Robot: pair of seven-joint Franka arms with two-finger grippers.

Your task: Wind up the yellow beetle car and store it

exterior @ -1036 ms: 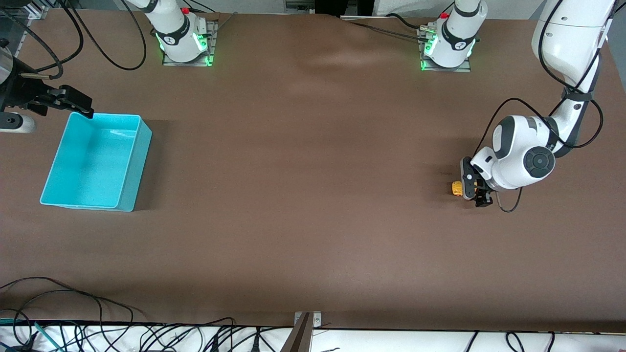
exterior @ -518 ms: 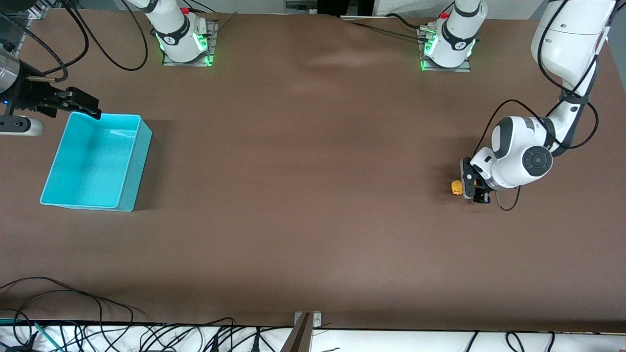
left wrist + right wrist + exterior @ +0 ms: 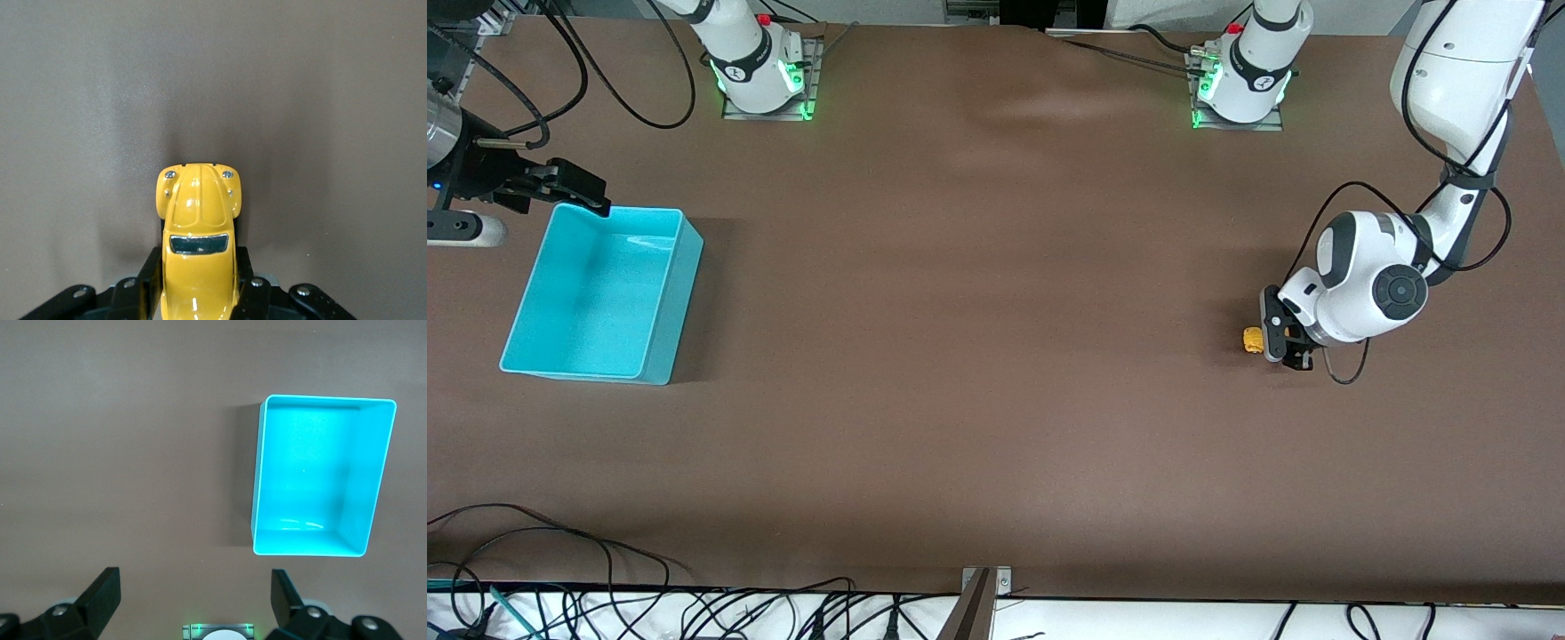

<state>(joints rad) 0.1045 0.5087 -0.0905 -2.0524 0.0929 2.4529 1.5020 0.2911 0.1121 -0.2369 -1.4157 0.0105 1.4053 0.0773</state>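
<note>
The yellow beetle car [image 3: 1254,340] sits low at the brown table near the left arm's end. My left gripper [image 3: 1286,343] is shut on its rear half, and the nose sticks out past the fingers. In the left wrist view the car [image 3: 198,220] fills the space between the black fingers [image 3: 143,293], with my left gripper [image 3: 198,297] clamped on its sides. I cannot tell whether its wheels touch the table. My right gripper [image 3: 574,189] is open and empty, up in the air by a corner of the turquoise bin [image 3: 685,267]. In the right wrist view my right gripper [image 3: 193,600] shows wide apart, with the bin [image 3: 259,480] empty.
Both arm bases [image 3: 760,76] [image 3: 1240,84] stand at the table's edge farthest from the front camera. Cables [image 3: 560,587] lie along the edge nearest to the front camera. Bare brown tabletop [image 3: 978,311] spans the stretch between the bin and the car.
My left gripper has lowered slightly and closed on the car. My right gripper moved a little toward the bin's corner, then stayed still.
</note>
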